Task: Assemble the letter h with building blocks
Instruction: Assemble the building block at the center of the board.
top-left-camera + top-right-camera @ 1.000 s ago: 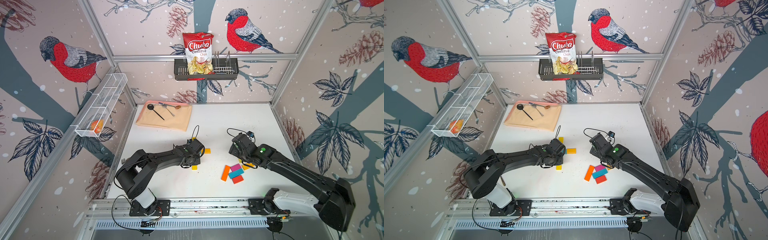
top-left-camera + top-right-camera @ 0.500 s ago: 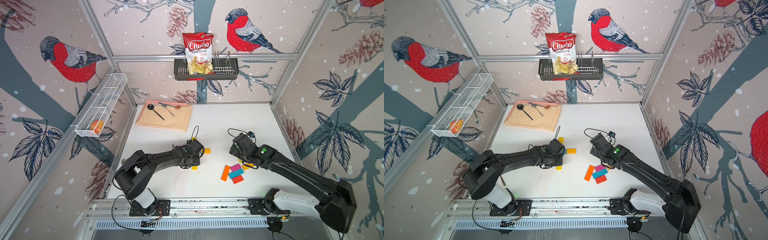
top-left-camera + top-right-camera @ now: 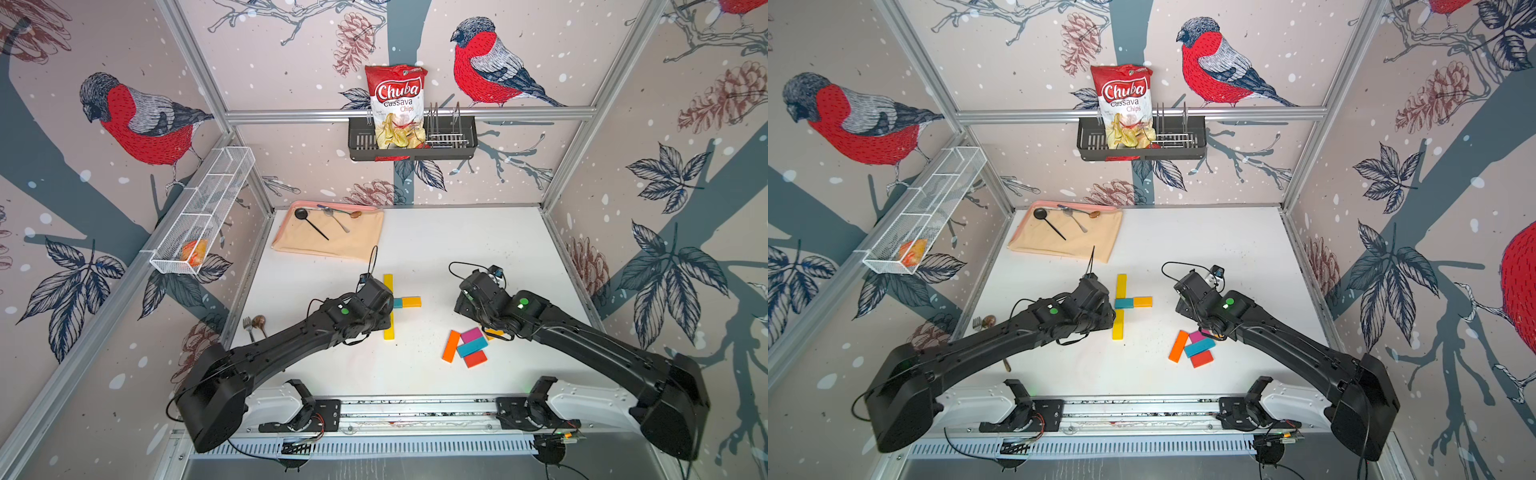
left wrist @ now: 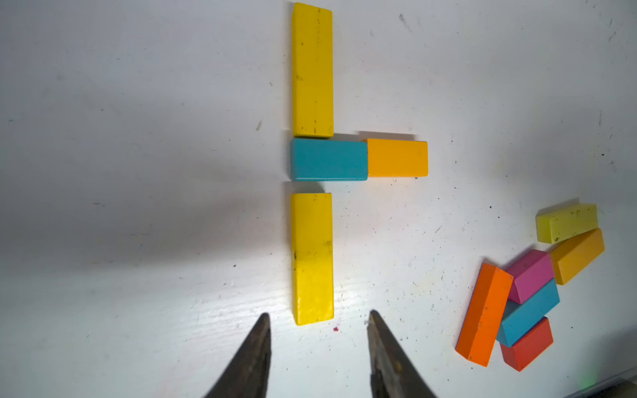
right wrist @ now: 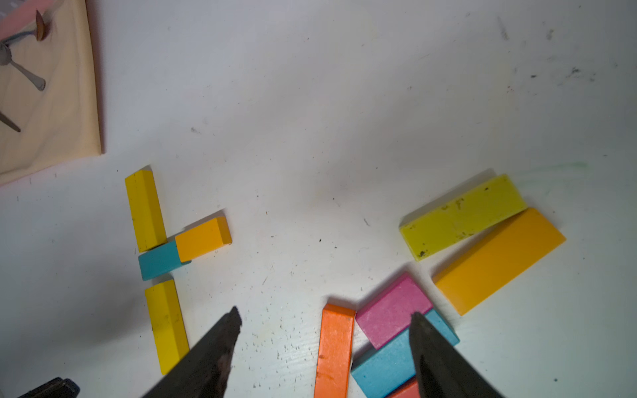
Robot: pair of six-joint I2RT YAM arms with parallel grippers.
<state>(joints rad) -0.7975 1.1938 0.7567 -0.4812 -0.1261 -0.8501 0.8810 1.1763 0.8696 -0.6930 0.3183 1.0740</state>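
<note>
Four blocks down: yellow pair [image 4: 312, 258] flanks teal block [image 4: 327, 160] as stem, amber block [image 4: 396, 158] butts its end; left pincer [image 4: 319, 313] and right pincer [image 5: 325, 313] both gape empty; next move likely needs a spare block [image 5: 496, 262] as leg off amber.

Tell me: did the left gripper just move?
Yes. The left gripper rose almost straight up, uncovering the teal block.

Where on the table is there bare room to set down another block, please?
Widest: the far table, between the beige cloth and the right wall. Also a front strip between the near yellow block and the rail. Crowded: the loose pile by the right arm.
</note>
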